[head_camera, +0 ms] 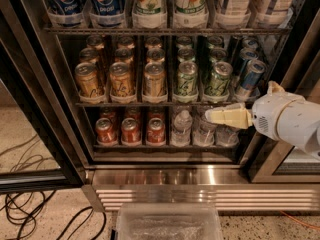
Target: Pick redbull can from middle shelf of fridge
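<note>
Speckled tan floor (260, 226) strewn with black cables (25, 209) lies before the open fridge (165, 176), whose brushed-steel base and slatted grille gleam under the wire racks. Reaching in from the right on a smooth white arm, the gripper (212, 117) is a cream, wedge-shaped piece pointing left. It hangs just below the middle shelf (165, 104) and in front of the clear water bottles (181, 126) on the rack beneath. Whether it is spread wide or pinched narrow I cannot tell, and it holds nothing that shows. Up and to its right stands the redbull can (250, 79), slim and tall, silver with blue panels, at the front of the rightmost lane (more of its kind queue behind it). It is just beside the wider green cans (187, 78), with gold cans (120, 79) further left. I judge the reach under way and the grasp not yet made, as the gripper sits too low and left of its mark. The next move calls for rising to mid-can height, lining up with that lane and closing gently, since thin aluminium is slick and dents easily.
</note>
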Available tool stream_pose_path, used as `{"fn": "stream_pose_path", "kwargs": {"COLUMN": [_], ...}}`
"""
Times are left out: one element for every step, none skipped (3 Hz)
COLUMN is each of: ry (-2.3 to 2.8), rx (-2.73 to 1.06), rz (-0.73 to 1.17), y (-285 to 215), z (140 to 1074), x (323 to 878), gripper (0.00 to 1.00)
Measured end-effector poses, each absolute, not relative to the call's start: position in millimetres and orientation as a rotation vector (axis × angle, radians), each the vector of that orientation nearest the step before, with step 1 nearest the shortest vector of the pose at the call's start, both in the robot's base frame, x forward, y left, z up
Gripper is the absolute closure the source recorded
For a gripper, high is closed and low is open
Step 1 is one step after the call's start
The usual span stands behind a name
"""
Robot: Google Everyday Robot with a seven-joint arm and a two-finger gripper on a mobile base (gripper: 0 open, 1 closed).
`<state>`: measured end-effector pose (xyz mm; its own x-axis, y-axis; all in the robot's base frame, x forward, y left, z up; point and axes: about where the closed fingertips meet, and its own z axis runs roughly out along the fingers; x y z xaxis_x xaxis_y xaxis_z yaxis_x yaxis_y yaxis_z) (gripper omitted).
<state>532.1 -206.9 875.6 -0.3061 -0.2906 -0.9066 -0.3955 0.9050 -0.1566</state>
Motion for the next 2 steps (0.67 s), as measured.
{"fn": "stream_pose_path", "kwargs": {"ry": [1.907, 1.895], "rx": [-0.489, -0.459], "rz": [0.088, 0.04], "y": [-209, -215], "z": [875, 871], "x": [537, 549], "gripper": [0.0, 0.0]}}
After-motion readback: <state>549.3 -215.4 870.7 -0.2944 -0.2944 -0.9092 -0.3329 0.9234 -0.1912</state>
